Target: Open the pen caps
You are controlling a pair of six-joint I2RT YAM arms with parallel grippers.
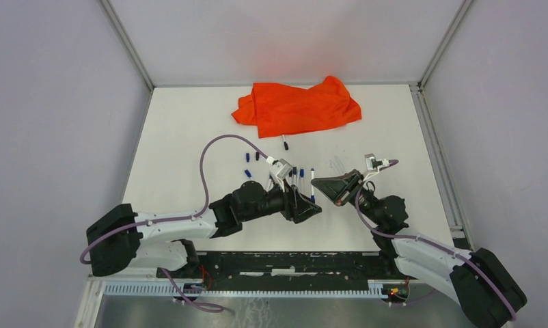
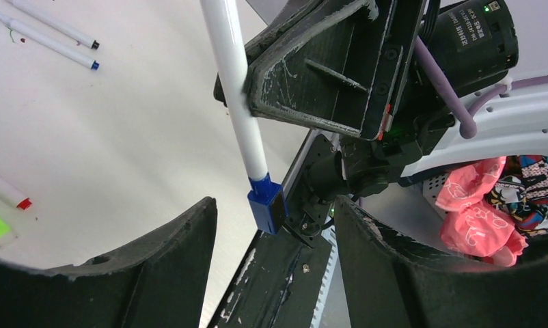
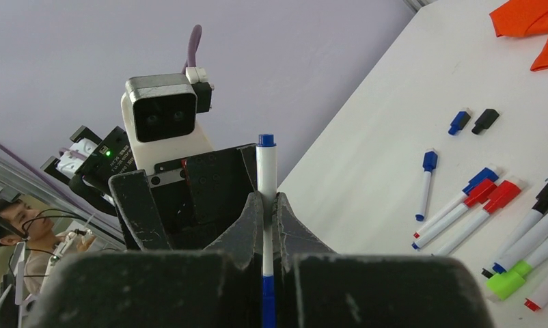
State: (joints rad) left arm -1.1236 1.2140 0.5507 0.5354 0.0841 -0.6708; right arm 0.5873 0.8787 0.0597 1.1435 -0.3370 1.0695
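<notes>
My right gripper [image 3: 266,225] is shut on the white barrel of a pen [image 2: 238,102] and holds it off the table. The pen's blue cap [image 2: 266,203] sits on the end that points at my left gripper [image 2: 275,266]. The left gripper is open. The cap hangs at the mouth between its two fingers [image 2: 162,266] and touches neither. From the right wrist, the pen's blue tail end shows beyond my pinched fingers. In the top view the two grippers meet, left gripper [image 1: 311,207] and right gripper [image 1: 322,186]. Loose pen caps lie on the table, blue [image 3: 458,121] and black [image 3: 485,120].
Several pens [image 3: 490,205] lie in a row on the white table [image 1: 189,137], one with a green cap [image 3: 505,283]. An orange cloth [image 1: 295,106] lies crumpled at the back. Grey walls close in the back and both sides.
</notes>
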